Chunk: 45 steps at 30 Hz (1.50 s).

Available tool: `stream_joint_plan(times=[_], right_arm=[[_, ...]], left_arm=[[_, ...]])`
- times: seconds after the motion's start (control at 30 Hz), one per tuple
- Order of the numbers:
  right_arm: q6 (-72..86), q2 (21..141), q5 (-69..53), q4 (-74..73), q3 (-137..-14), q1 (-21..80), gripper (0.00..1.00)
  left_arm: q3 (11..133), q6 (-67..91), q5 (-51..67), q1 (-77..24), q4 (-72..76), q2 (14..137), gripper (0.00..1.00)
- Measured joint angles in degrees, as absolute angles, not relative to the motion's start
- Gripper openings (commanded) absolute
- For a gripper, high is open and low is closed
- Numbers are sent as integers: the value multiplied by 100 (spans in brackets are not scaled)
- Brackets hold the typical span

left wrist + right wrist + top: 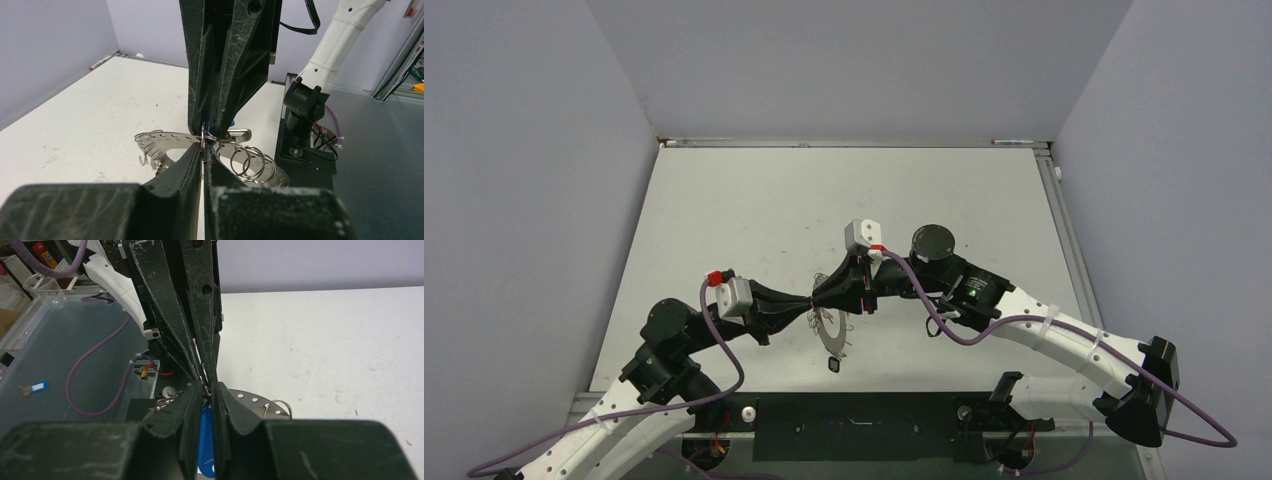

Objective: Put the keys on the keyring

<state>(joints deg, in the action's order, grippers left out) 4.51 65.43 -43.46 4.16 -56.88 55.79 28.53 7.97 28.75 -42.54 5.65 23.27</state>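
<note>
Over the white surface (724, 220), I see my left pincer (803, 308) and right pincer (824, 296) tip to tip above the keyring (829, 338). Left wrist: each pincer is squeezed together. Right wrist: a blue key (205, 432) shows just behind the closed tips.

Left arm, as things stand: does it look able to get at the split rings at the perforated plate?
Probably yes, after a small move. The left gripper sits right beside the split rings at the perforated plate, nothing between. But its jaws are shut, tip to tip with the right gripper.
</note>
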Motion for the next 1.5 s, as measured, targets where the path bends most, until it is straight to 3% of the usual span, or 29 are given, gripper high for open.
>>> stream_joint_plan(times=[0.17, 0.8, 1.13, 1.3, 1.5], right_arm=[[357, 6543, -4261, 370, -5688, 5588, 5], [185, 6517, -3931, 54, -5688, 5610, 5], [128, 6512, -3835, -143, -5688, 5634, 5], [73, 6508, -3767, -200, -5688, 5621, 5], [58, 6508, -3734, -268, -5688, 5599, 5]], left_arm=[[2853, 788, 2829, -4254, 572, 2320, 17], [2853, 611, 2674, -4257, 445, 2272, 28], [2895, 515, 2613, -4261, 447, 2379, 16], [2998, 499, 2574, -4261, 360, 2624, 0], [3017, 486, 2622, -4265, 329, 2685, 0]])
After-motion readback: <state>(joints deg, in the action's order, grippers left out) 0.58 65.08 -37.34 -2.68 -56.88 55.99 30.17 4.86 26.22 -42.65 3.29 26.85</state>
